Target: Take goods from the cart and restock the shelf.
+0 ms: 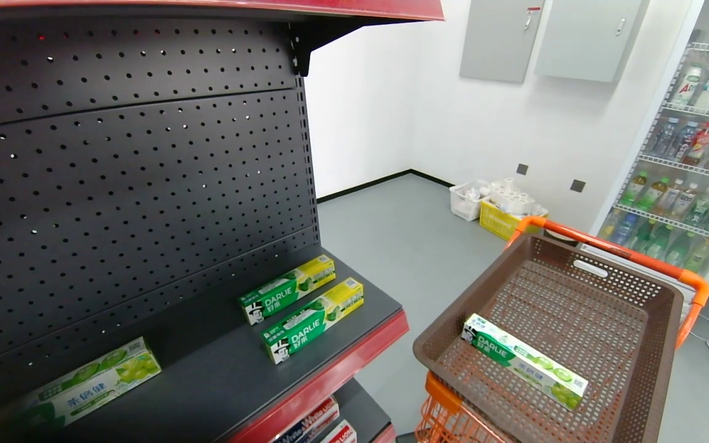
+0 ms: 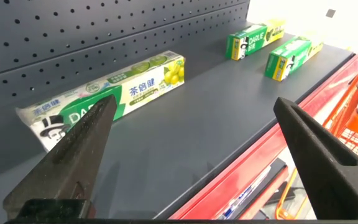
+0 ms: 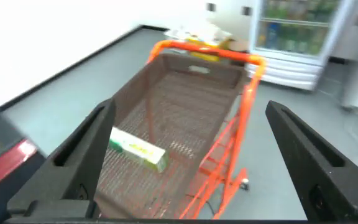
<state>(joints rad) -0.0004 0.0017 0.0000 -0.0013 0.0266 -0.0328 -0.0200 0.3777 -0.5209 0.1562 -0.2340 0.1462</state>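
Note:
On the black shelf (image 1: 207,375) lie three toothpaste boxes: two green-and-yellow ones (image 1: 287,288) (image 1: 312,320) near its right end and a pale green one (image 1: 84,381) farther left. My left gripper (image 2: 194,106) hangs open above the shelf board (image 2: 185,137). The pale green box (image 2: 104,99) sits just beyond its left finger, and the two green-and-yellow boxes (image 2: 253,40) (image 2: 291,56) are farther off. The cart's brown basket (image 1: 637,381) holds one toothpaste box (image 1: 524,360). My right gripper (image 3: 190,109) is open short of the basket (image 3: 191,93), pointing toward it.
The shelf has a black pegboard back (image 1: 133,154) and a red front lip (image 1: 330,381). A lower shelf carries more boxes (image 1: 314,424). The cart has an orange handle (image 1: 613,249). White and yellow bins (image 1: 490,209) stand by the wall, and a drinks cooler (image 1: 687,172) is at the right.

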